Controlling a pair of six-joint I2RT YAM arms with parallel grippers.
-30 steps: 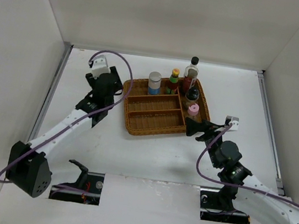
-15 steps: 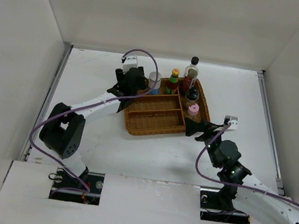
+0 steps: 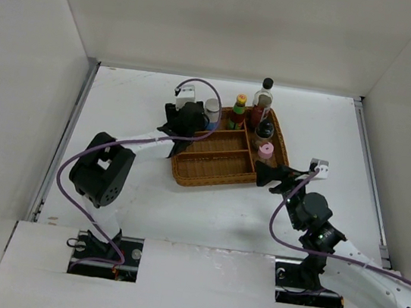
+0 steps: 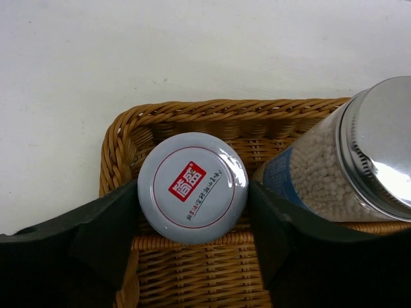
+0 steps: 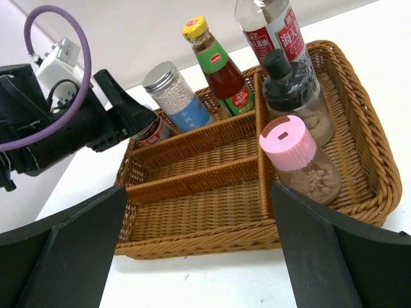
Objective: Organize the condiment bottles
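My left gripper point(image 4: 192, 204) is opening around the short jar point(image 4: 192, 187), whose pale lid carries a red logo, at the back left corner of the wicker tray point(image 4: 192, 109). From above the gripper point(image 3: 187, 119) hides that jar. Beside it stands the silver-lidded blue-label jar point(image 4: 359, 160) point(image 3: 212, 110). Further right are the green bottle point(image 3: 239, 110), the tall clear black-capped bottle point(image 3: 263, 97), the black-capped shaker point(image 3: 264, 128) and the pink-capped shaker point(image 3: 266, 150). My right gripper point(image 3: 275, 176) point(image 5: 199, 244) is open and empty, just off the tray's front right corner.
The tray's two long front compartments point(image 5: 212, 186) hold nothing. White walls enclose the table on three sides. The left arm reaches across the tabletop to the left of the tray point(image 3: 210, 173).
The left arm swung right from the open table to the tray's back left corner, beside the silver-lidded jar. The right arm barely moved.
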